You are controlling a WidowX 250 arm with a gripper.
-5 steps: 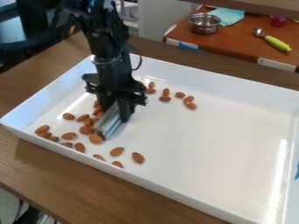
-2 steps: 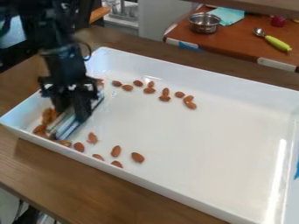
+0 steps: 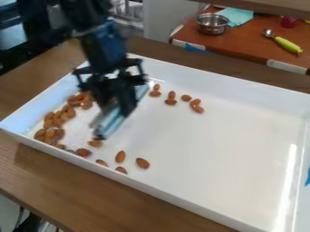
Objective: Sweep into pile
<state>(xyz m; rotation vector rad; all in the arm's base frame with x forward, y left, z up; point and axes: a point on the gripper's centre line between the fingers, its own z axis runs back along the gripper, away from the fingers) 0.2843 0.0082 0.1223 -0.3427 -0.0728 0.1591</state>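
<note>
gripper (image 3: 117, 105) over l. part of white tray (image 3: 212, 154), closed on pale sweeping blade (image 3: 110, 124). most almonds (image 3: 58, 118) bunched along l. wall; rest scattered nr front & back walls.

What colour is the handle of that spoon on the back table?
Yellow-green, seen in the camera view.

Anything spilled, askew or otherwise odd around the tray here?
Nothing stands out. Every visible almond lies inside the white tray, many gathered toward the picture's left. Stragglers near the front and back walls look like unswept work, not a spill. The gripper holds the pale sweeping tool at a slant, apparently for sweeping.
</note>
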